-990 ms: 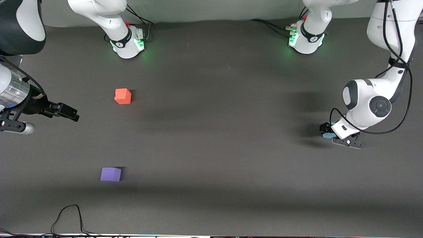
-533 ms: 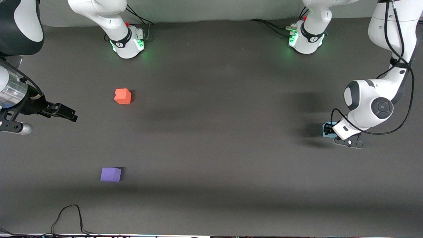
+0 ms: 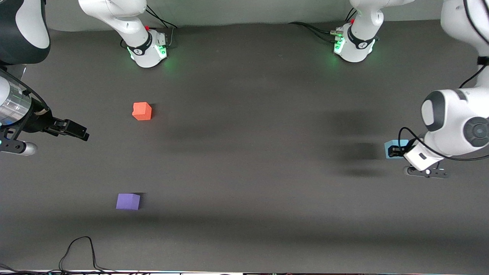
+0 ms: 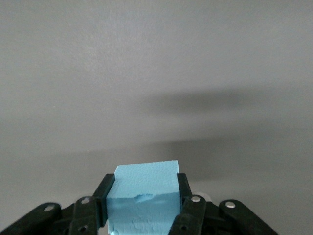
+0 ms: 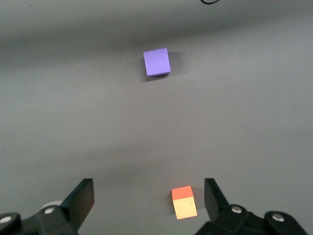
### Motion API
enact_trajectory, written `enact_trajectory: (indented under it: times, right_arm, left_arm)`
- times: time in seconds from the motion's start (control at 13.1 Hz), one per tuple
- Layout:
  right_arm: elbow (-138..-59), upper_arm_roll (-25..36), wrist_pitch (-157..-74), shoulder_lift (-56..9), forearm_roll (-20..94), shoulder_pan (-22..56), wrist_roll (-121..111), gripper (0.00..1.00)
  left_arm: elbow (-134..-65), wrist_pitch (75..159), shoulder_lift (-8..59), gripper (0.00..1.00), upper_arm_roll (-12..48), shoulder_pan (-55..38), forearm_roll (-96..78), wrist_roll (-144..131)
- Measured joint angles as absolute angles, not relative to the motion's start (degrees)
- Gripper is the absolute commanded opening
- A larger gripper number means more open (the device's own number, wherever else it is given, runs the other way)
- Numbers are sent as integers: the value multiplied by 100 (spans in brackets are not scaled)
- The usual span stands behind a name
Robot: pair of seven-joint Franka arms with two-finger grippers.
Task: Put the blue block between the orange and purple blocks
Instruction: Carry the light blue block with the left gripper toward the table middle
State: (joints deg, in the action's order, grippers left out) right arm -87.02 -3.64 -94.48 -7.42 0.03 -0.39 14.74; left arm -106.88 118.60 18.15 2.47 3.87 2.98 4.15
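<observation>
While airborne, blue block (image 4: pixel 142 196) gripper-clamped (image 4: pixel 142 205)

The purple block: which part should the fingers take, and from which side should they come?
Take the purple block by two opposite vertical faces, coming straight down from above. It sits flat on the table with bare space all around; the orange block lies well apart. The right gripper, open and waiting, is probably better placed.

Dark grey table (image 3: pixel 244 172) is filling the view. Black cable (image 3: pixel 78 250) is looping on it at the edge nearest the front camera, toward the right arm's end.
</observation>
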Motion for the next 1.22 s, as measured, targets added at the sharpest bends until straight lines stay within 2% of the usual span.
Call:
enact_trajectory:
  times: [0.23, 0.38, 0.69, 1.22]
  right_arm:
    - [-8703, -362, -9448, -742, 4, -40, 1475, 100]
    - [-8704, -359, -9448, -742, 4, -40, 1475, 100]
    - [-8705, -361, -9448, -742, 4, -39, 1475, 100]
    - [-8726, -360, -9448, -744, 4, -40, 1475, 100]
  left_arm:
    - [-9936, 10707, 1641, 57, 313, -371, 279, -569]
    - [-9660, 10527, 1649, 57, 396, -1074, 257, -1613]
    - [-9221, 10875, 2134, 57, 509, -2651, 230, -3810]
    - [-7827, 12062, 4239, 57, 483, -4356, 372, -5576]
